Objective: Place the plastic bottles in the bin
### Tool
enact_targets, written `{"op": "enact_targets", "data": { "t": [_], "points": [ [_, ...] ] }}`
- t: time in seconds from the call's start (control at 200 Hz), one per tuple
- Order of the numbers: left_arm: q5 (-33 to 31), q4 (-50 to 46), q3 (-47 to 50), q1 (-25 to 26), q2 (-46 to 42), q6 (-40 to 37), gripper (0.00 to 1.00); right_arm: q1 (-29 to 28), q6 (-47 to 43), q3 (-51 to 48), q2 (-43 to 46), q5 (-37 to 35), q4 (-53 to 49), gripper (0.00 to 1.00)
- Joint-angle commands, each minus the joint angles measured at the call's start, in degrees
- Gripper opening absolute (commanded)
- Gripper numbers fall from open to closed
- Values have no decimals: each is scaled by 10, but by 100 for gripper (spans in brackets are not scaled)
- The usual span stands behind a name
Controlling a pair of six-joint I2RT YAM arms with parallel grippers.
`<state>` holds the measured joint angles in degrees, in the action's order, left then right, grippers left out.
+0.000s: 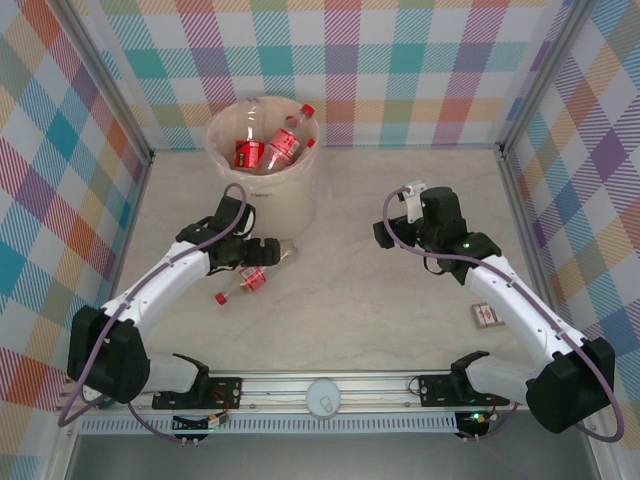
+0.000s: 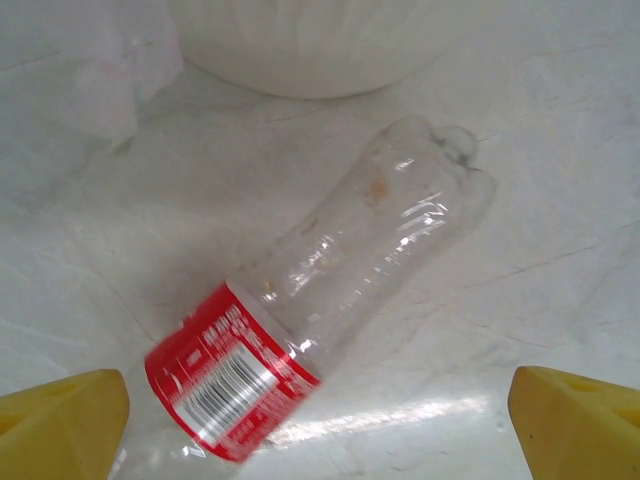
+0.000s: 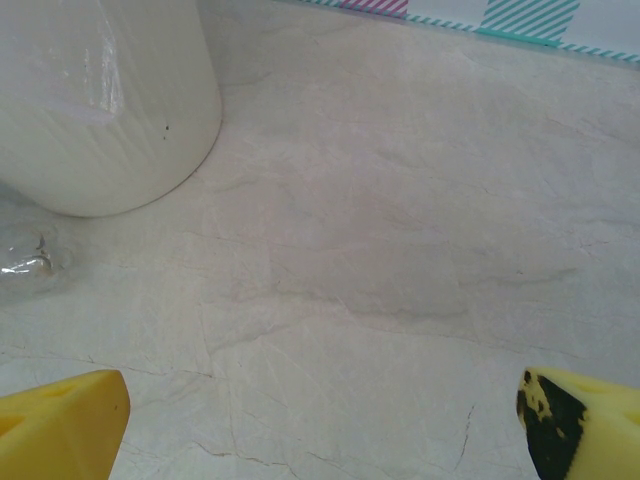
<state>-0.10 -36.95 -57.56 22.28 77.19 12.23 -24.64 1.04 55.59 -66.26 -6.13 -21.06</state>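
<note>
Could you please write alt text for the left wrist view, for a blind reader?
A clear plastic bottle with a red label lies on its side on the pale table, just ahead of the left gripper's open yellow jaws. The cream bin stands beyond it.

A pale, marble-patterned table [image 1: 370, 300] stands enclosed by walls [image 1: 400, 70] in a pastel checked pattern. A small flat red-and-white box [image 1: 487, 316] lies near the table's right side. A round white disc [image 1: 323, 398] sits midway along the metal rail [image 1: 375, 381] at the near edge.
</note>
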Motion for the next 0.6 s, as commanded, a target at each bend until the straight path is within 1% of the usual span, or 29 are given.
{"op": "enact_targets", "data": {
  "t": [0.0,0.1,0.285,0.46,0.595],
  "points": [
    [-7,29,20,4,29,-72,97,4,6,-2,14,4,0,99],
    [1,60,42,13,37,-69,97,4,3,-7,26,-4,-3,99],
    [9,106,88,30,42,-23,95,3,4,-15,35,5,0,99],
    [1,128,113,56,49,7,90,4,23,-15,39,32,8,99],
    [-2,120,116,72,65,23,85,3,40,-15,41,47,6,99]
  ]
}}
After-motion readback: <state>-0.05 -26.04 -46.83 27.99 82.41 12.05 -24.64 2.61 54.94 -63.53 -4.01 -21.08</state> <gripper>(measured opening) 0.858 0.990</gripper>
